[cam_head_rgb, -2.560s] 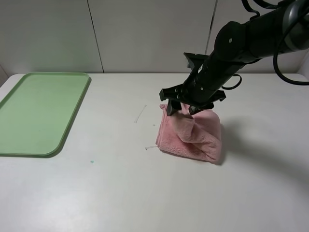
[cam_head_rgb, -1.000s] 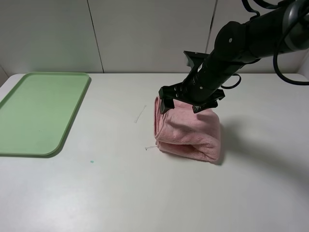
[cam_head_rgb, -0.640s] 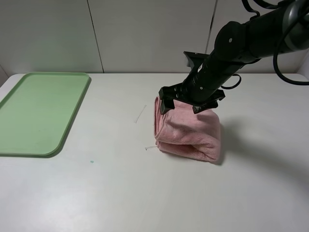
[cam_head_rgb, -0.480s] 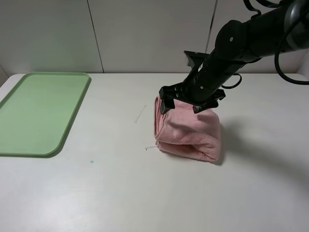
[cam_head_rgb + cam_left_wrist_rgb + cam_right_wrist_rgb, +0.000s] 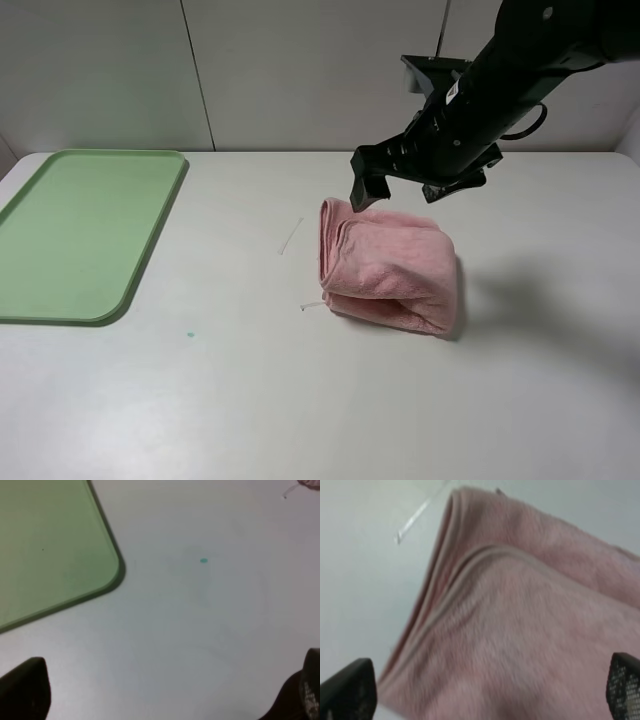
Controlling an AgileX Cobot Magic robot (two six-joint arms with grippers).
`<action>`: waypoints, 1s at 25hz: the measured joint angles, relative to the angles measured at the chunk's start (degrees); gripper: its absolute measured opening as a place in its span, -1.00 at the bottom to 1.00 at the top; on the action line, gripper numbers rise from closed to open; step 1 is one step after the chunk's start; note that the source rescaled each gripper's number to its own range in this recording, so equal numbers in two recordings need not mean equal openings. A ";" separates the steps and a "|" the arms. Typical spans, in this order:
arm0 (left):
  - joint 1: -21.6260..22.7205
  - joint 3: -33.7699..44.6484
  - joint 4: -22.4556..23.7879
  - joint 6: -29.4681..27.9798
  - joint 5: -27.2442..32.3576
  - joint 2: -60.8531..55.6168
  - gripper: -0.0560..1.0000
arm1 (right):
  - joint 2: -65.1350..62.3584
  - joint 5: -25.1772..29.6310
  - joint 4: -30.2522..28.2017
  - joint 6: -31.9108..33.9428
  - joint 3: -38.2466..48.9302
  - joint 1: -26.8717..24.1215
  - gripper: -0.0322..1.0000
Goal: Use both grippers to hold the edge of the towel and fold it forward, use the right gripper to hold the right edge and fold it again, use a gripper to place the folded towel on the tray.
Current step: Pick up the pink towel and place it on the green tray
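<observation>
Nearest the viewer, the white bench (image 5: 300,410) bears a small teal speck (image 5: 190,334). The left gripper (image 5: 167,692), seen only by its own wrist camera, hangs over this bare stretch with its fingers spread wide, holding nothing. The rounded near corner of the pale green tray (image 5: 45,545) lies near the speck. Right of centre, the pink towel (image 5: 390,265) lies on the bench as a thick folded bundle. Its stacked hems (image 5: 328,245) face the tray, from which it is well apart. Two thin white scraps (image 5: 291,236) lie on the bench beside those hems. Above the towel's far edge, the right gripper (image 5: 403,188) hovers clear of the cloth, fingers spread and empty. A pale panelled wall (image 5: 300,70) closes the scene.
</observation>
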 joint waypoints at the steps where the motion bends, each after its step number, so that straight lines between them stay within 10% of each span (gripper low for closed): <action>1: 0.00 0.00 0.00 0.00 0.00 0.00 1.00 | -0.60 0.89 -0.61 0.37 0.00 0.00 1.00; 25: 0.00 0.00 0.00 0.00 0.00 0.00 1.00 | -28.39 15.03 -9.40 3.95 13.19 -10.70 1.00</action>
